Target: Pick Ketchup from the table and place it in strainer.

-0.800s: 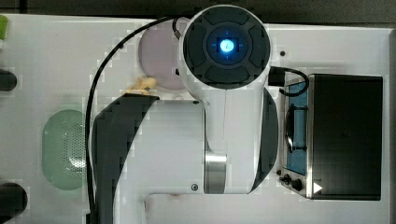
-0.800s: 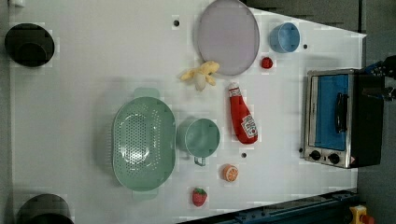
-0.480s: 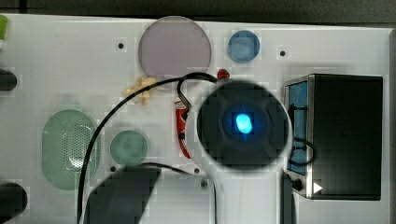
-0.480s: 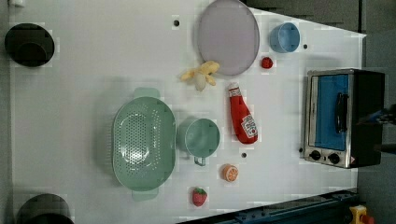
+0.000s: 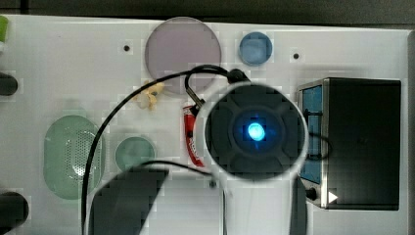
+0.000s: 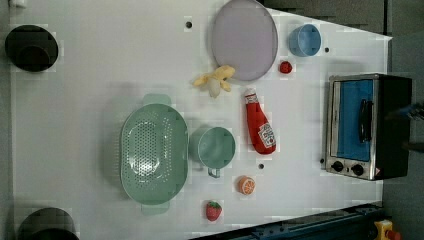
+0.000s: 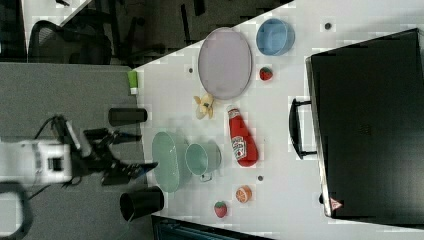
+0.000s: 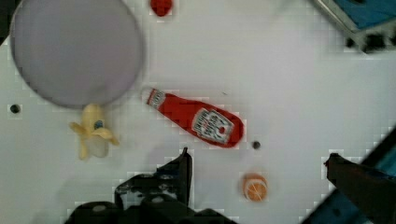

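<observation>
arm reaches out above the table (image 6: pixel 100 75), wrist pointing down; gripper (image 8: pixel 259 168) spread wide, holding nothing, over the ketchup (image 8: pixel 196 119). one ketchup lies flat on the table between green bowl (image 6: pixel 216 147) and toaster oven (image 6: pixel 367 125), apart from the one strainer (image 6: pixel 154 152). also one lilac plate (image 6: pixel 244 39), one blue cup (image 6: pixel 304 40), one banana (image 6: pixel 215 81), two strawberries (image 6: pixel 213 210), one orange half (image 6: pixel 246 185).

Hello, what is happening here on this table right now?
A robot arm hangs above a white table, its gripper open and holding nothing. The ketchup lies flat on the table, untouched, between a green bowl and a toaster oven. The strainer sits empty on the bowl's other side. So the pick has not yet happened.
</observation>
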